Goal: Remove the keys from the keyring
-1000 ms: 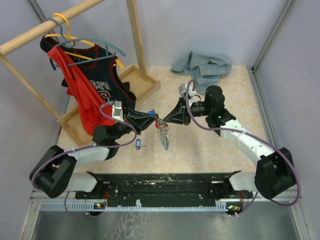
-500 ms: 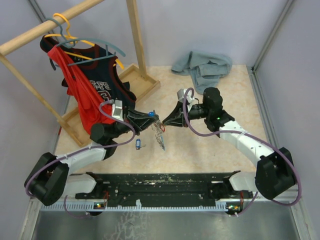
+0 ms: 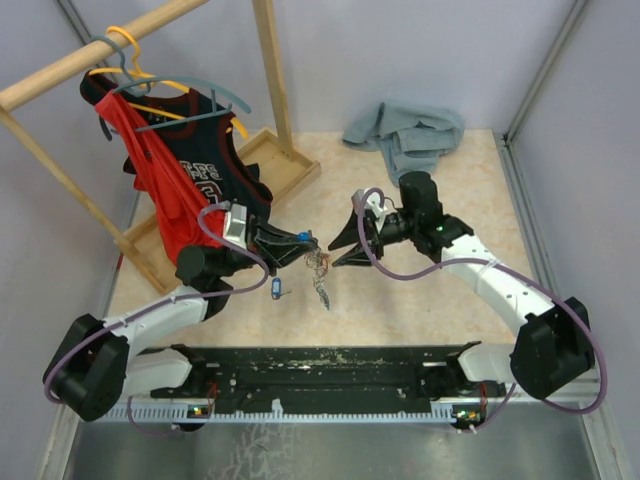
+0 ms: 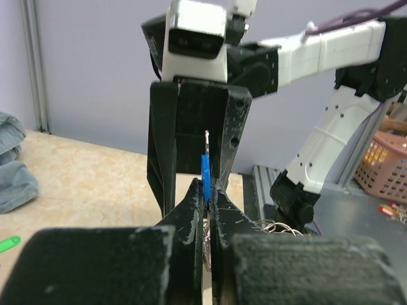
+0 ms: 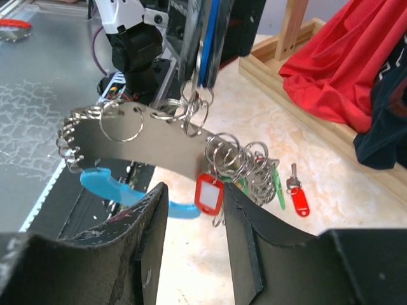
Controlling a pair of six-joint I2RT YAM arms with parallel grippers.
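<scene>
My left gripper (image 3: 303,245) is shut on a blue tag (image 4: 205,173), and the keyring (image 3: 318,270) hangs below it as a bunch of silvery rings. In the right wrist view the rings are strung on a curved metal strip (image 5: 143,145) together with a red tag (image 5: 208,192), a light blue tag (image 5: 124,189) and a green tag (image 5: 278,187). My right gripper (image 3: 339,246) stands open just right of the bunch, and nothing touches its fingers (image 5: 147,219). Loose keys lie on the table: a blue-tagged one (image 3: 275,290) and a red-tagged one (image 5: 297,198).
A wooden clothes rack (image 3: 270,80) with red and black jerseys (image 3: 175,180) fills the back left, its base frame (image 3: 275,165) resting on the table. A grey cloth (image 3: 410,135) lies at the back. A green tag (image 4: 7,243) lies on the table.
My right gripper has opened and is still beside the bunch. The keyring now hangs from my left gripper alone, which has shifted slightly.
</scene>
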